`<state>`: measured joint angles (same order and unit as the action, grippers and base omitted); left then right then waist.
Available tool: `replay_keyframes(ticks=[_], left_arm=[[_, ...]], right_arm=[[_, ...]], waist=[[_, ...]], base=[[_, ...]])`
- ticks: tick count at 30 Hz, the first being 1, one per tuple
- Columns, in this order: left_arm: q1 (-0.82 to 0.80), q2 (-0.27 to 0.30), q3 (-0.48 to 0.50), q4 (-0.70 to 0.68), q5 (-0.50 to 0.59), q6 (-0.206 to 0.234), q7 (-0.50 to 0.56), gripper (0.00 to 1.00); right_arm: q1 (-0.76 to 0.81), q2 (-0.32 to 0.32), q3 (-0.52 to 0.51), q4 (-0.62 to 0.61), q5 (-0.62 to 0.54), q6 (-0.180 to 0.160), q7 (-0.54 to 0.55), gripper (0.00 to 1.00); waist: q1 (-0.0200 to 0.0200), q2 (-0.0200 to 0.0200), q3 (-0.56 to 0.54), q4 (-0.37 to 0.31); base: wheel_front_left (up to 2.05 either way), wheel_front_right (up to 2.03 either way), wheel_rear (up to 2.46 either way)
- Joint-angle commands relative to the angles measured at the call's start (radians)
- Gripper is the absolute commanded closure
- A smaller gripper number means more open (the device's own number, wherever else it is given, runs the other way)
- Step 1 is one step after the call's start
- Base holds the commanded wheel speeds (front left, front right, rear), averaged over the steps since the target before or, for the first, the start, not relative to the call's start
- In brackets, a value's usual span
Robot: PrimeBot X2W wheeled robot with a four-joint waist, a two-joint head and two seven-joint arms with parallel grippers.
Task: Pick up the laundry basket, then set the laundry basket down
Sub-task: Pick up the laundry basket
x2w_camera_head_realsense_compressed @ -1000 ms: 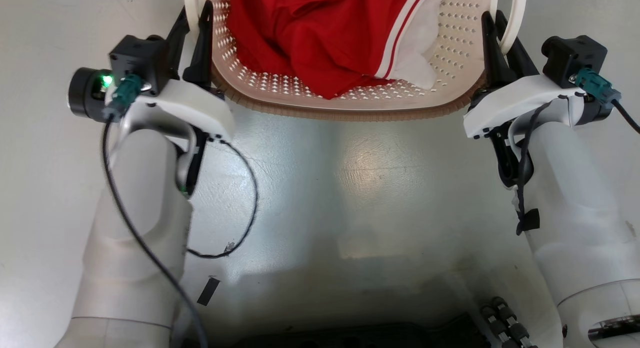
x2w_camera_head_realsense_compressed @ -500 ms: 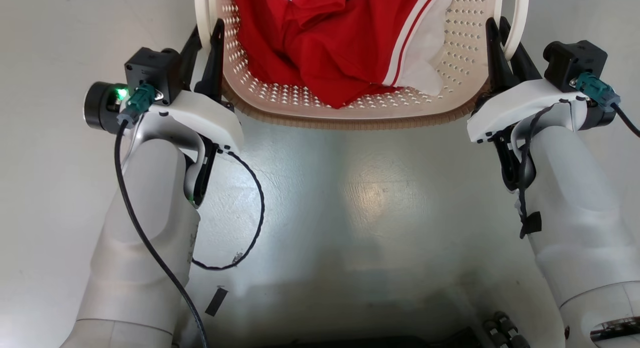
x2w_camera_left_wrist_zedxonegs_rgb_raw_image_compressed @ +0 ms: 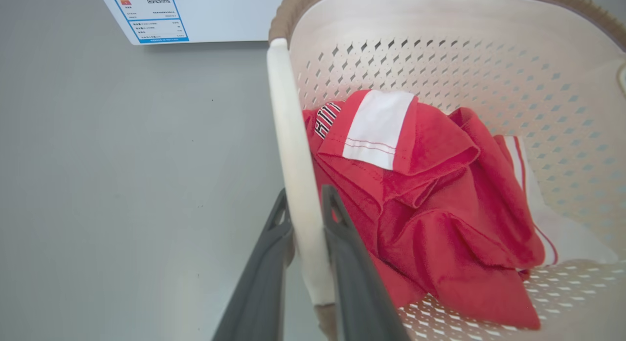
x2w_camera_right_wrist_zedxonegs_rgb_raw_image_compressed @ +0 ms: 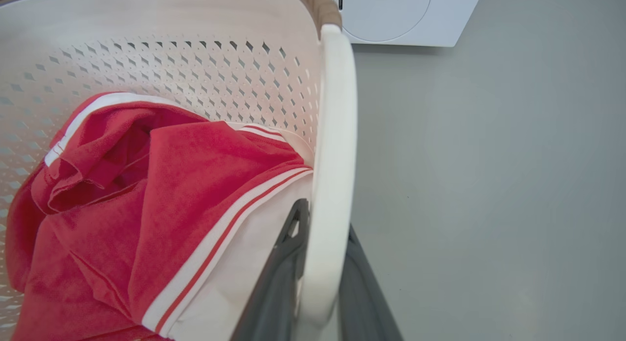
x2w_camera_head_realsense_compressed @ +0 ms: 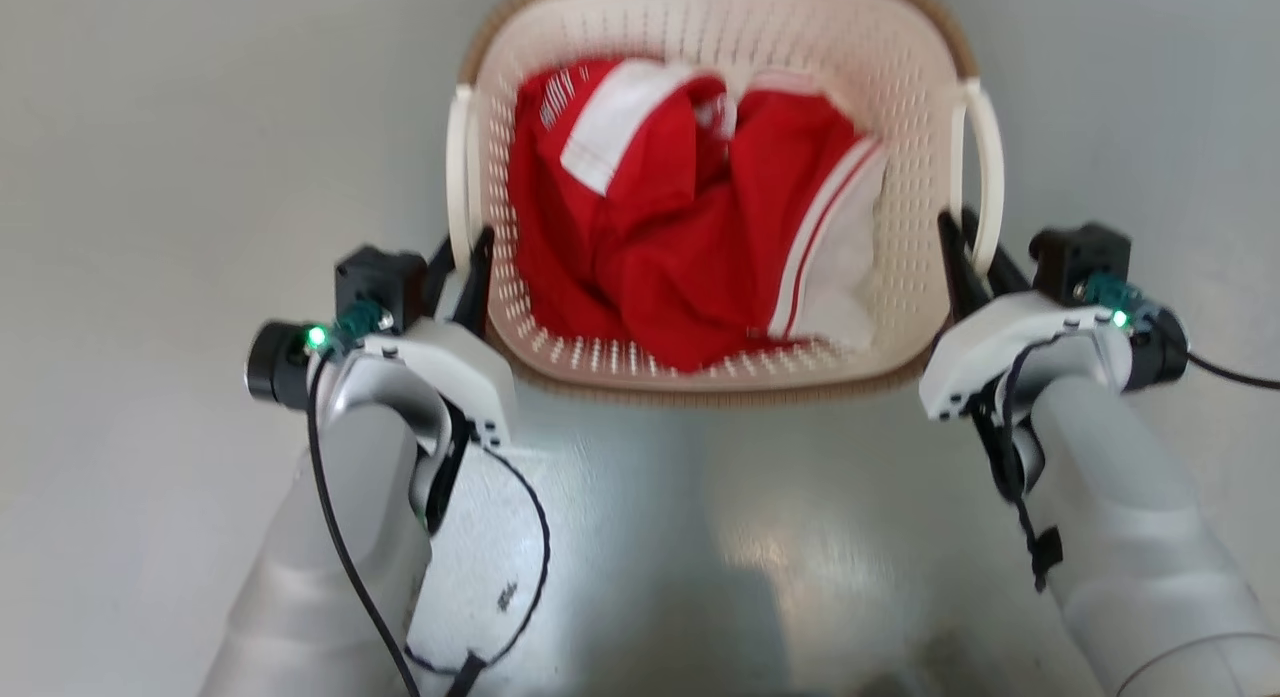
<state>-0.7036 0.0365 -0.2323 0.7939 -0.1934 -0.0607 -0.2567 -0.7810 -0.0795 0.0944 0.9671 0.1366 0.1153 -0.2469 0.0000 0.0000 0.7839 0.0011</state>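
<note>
While both grippers clamped its loop handles, the laundry basket sat straight ahead of the robot, between its two arms.
The left gripper had closed its fingers on the white left handle, one finger outside and one against the perforated wall, and the right gripper pinched the right handle likewise. A crumpled red-and-white garment lay inside. A white washer stood beyond on the grey floor. The blurred head view did not show whether the basket touched the floor.
</note>
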Motion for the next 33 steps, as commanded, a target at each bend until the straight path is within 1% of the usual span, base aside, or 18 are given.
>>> replay_keyframes(ticks=[1, 6, 9, 13, 14, 18, 22, 27, 33], left_arm=[[0.051, 0.014, -0.010, 0.004, -0.012, 0.004, -0.005, 1.00], [0.123, 0.014, -0.070, 0.068, -0.065, 0.008, -0.005, 1.00], [0.165, 0.014, -0.107, 0.108, -0.100, 0.009, -0.005, 1.00], [0.208, 0.014, -0.147, 0.158, -0.133, 0.009, -0.005, 1.00], [0.208, 0.014, -0.147, 0.158, -0.133, 0.009, -0.005, 1.00], [0.249, 0.014, -0.170, 0.203, -0.161, 0.009, -0.005, 1.00], [0.288, 0.014, -0.196, 0.244, -0.194, 0.005, -0.005, 1.00], [0.314, 0.014, -0.239, 0.295, -0.220, -0.008, -0.005, 1.00], [0.329, 0.014, -0.286, 0.345, -0.251, -0.017, -0.005, 1.00]], right_arm=[[0.053, 0.029, 0.040, 0.009, -0.001, 0.015, -0.015, 1.00], [0.106, 0.029, 0.079, 0.086, 0.024, 0.015, -0.015, 1.00], [0.141, 0.029, 0.131, 0.124, 0.047, 0.015, -0.015, 1.00], [0.188, 0.029, 0.206, 0.171, 0.106, 0.015, -0.015, 1.00], [0.188, 0.029, 0.206, 0.171, 0.106, 0.015, -0.015, 1.00], [0.230, 0.029, 0.286, 0.199, 0.161, 0.015, -0.011, 1.00], [0.275, 0.029, 0.356, 0.212, 0.213, 0.015, 0.015, 1.00], [0.315, 0.029, 0.413, 0.222, 0.259, 0.015, 0.045, 1.00], [0.350, 0.029, 0.447, 0.239, 0.304, 0.015, 0.060, 1.00]], waist=[[0.0000, 0.0000, -0.100, 0.014], [0.0000, 0.0000, -0.238, 0.017], [0.0000, 0.0000, -0.320, 0.009], [0.0000, 0.0000, -0.422, -0.001], [0.0000, 0.0000, -0.422, -0.001], [0.0000, 0.0000, -0.517, -0.017], [0.0000, 0.0000, -0.606, -0.027], [0.0000, 0.0000, -0.684, -0.027], [0.0000, 0.0000, -0.748, -0.017]], base=[[0.00, 0.00, 0.00], [0.00, 0.00, 0.00], [0.00, 0.00, 0.00], [0.00, 0.00, 0.00], [0.00, 0.00, 0.00], [0.00, 0.00, 0.00], [0.00, 0.00, 0.00], [0.00, 0.00, 0.00], [0.00, 0.00, 0.00]])
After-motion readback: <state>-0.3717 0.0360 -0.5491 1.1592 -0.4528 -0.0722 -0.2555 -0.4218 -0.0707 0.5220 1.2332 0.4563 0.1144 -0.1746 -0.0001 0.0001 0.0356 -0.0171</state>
